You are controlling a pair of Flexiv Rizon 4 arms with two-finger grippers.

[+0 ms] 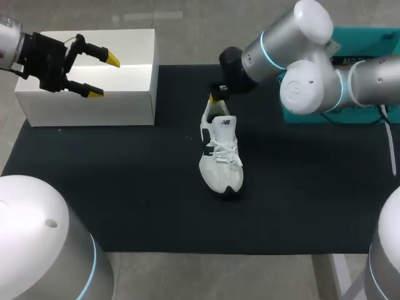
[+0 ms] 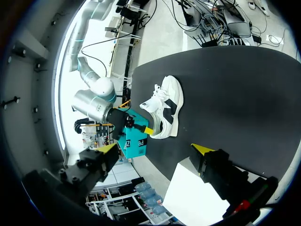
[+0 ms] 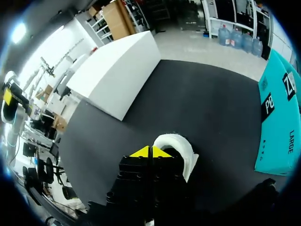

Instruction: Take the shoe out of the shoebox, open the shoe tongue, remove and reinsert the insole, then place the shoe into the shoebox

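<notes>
- Two end effectors are logged. The left end effector [image 1: 103, 76] is spread wide above the white cardboard shoebox [image 1: 87, 109], with nothing between its yellow tips. The right end effector [image 3: 150, 151] is set at the heel of the white lace-up sneaker [image 1: 220, 156], its tips drawn together to a narrow line.
- Sneaker position: upright on its sole on the black mat [image 1: 125, 187], out of the shoebox and well apart from it. The toe is directed toward the robot, and the tongue stands out from the shoe mouth.
- It cannot be made out whether any heel collar is nipped between the right tips. In the right wrist view the white heel rim is seen just ahead of and beside them.
- Judgement: the heel is taken from behind so that the shoe mouth and tongue are left uncovered for the next step. The removal step is taken as done and the tongue as already opened.
- Judgement: the left end effector is parked wide and off to the side, presumably so that the space over the sneaker is free until a second hold is needed.
- A teal box [image 3: 277, 117] is noted beside the right arm, apart from the sneaker.
- Risk: a light shoe may slide on the mat if the insole is pulled while the heel is unsecured.
</notes>
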